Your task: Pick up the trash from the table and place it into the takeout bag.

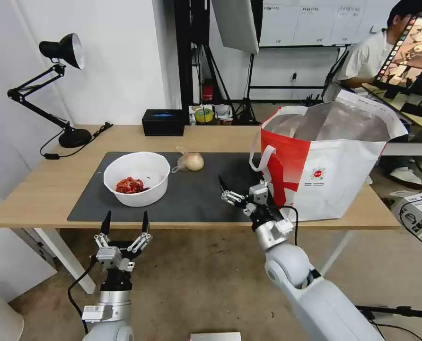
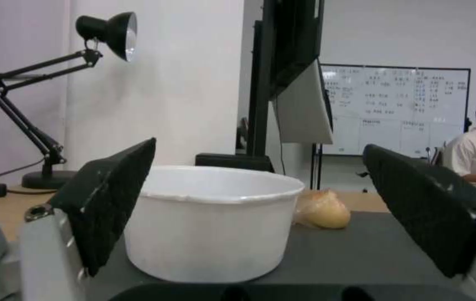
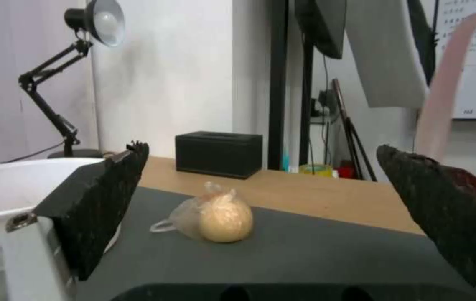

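White bowl [image 1: 136,177] holds red scraps; clear bag [image 1: 189,161] wraps yellowish lump.

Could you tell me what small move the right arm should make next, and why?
Probably ease the right tool forward toward the clear bag with the yellowish lump. Its jaws stand open and empty over the dark grey mat, the lump lies framed between them farther ahead, and the red-and-white foil-lined tote waits beside it. The left tool hangs open before the white round bowl.
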### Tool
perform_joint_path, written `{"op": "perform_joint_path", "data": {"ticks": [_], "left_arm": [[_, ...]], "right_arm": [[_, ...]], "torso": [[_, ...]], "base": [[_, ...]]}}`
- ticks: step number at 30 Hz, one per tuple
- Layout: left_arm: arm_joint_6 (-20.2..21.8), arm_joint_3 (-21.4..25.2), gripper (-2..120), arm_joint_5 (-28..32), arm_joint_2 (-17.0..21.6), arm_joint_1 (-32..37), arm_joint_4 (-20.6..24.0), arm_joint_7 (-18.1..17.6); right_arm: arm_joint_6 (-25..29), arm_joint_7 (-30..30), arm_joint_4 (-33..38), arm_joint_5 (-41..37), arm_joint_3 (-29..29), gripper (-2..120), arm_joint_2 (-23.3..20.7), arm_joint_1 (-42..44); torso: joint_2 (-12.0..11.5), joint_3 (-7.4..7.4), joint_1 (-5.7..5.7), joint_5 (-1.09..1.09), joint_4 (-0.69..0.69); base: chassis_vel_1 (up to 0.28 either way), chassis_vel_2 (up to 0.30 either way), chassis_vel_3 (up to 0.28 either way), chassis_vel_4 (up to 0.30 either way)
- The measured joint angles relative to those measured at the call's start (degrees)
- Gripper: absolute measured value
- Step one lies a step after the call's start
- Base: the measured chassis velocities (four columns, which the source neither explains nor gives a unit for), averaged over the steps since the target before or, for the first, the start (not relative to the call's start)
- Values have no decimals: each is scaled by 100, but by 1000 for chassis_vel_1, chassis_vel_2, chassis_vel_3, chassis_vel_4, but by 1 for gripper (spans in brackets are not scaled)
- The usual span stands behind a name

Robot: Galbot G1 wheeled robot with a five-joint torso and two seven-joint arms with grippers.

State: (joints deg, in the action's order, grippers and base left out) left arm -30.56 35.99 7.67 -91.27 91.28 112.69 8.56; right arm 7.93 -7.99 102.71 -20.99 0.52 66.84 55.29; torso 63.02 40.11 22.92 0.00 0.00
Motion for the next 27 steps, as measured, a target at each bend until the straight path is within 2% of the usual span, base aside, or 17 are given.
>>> {"op": "perform_joint_path", "data": {"ticks": [9, 27], "left_arm": [[0, 36, 100, 5, -1, -21, -12, -4], [-34, 44, 100, 12, -3, -40, -117, -12]], "right_arm": [[-162, -54, -624, -286, -356, 100, 156, -649], [-966, -344, -1602, -1008, -976, 100, 392, -1960]], "torso": [[0, 0, 0, 0, 0], [0, 0, 0, -1, 0]], "base": [[0, 0, 0, 0], [0, 0, 0, 0]]}}
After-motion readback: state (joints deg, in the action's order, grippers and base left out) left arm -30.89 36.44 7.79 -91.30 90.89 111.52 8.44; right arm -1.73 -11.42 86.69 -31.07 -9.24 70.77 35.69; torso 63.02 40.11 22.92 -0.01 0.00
